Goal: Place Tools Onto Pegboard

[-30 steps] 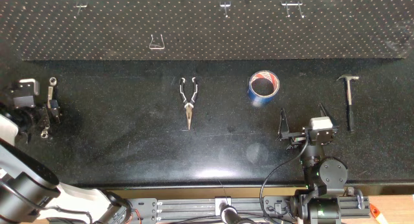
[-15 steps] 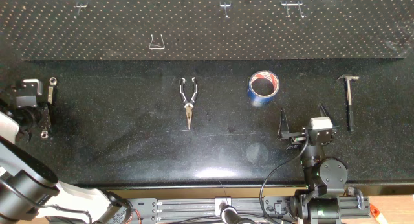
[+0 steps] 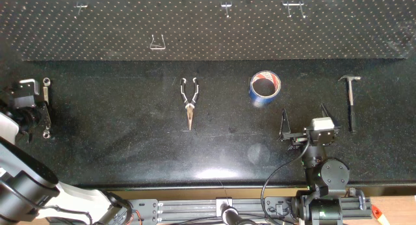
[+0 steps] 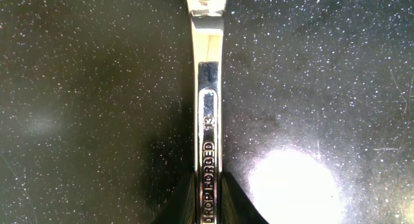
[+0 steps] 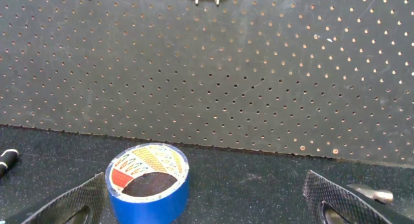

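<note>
A silver wrench [image 3: 45, 98] lies lengthwise on the black table at the far left, and my left gripper [image 3: 41, 113] is shut on its shaft. In the left wrist view the wrench [image 4: 208, 107] runs straight out from between the gripper [image 4: 209, 197] fingers, low over the table. Silver pliers [image 3: 189, 101] lie mid-table, a blue tape roll [image 3: 264, 87] to their right and a hammer [image 3: 351, 101] at the far right. My right gripper [image 3: 304, 119] stands open near the front, in front of the tape roll [image 5: 149, 182] with nothing held. The pegboard [image 3: 208, 30] rises behind.
Metal hooks sit on the pegboard: one at upper left [image 3: 80, 7], a triangular one [image 3: 156, 43], one in the middle [image 3: 225, 7] and a double one [image 3: 294, 8]. Bare black table lies between the tools.
My left gripper has closed on the wrench, whose ring end has swung left so it lies straighter. The right arm has not moved.
</note>
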You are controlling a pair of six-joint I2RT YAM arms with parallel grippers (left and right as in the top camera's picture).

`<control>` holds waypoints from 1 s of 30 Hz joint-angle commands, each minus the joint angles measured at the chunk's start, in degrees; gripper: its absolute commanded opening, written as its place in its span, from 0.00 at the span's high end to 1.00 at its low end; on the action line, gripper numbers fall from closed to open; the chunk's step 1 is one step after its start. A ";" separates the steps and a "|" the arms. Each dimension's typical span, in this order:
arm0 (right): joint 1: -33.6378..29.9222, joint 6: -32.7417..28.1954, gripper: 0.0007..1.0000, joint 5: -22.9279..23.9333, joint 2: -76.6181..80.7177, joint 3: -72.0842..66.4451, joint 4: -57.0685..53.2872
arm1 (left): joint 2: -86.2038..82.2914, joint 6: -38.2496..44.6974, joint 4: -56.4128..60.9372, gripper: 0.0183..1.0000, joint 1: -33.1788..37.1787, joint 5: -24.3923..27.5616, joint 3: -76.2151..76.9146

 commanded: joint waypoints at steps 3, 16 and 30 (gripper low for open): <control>0.55 -0.57 0.02 -0.70 -0.42 -0.24 -0.11 | 2.08 -0.96 -1.11 0.99 0.07 -1.73 0.22; 0.55 -0.57 0.02 -0.70 -0.42 -0.24 -0.13 | -36.92 -14.53 -3.34 0.99 -8.94 7.30 0.22; 0.55 -0.57 0.02 -0.70 -0.42 -0.24 -0.11 | -45.51 -21.97 17.49 0.99 -33.22 -6.69 -15.78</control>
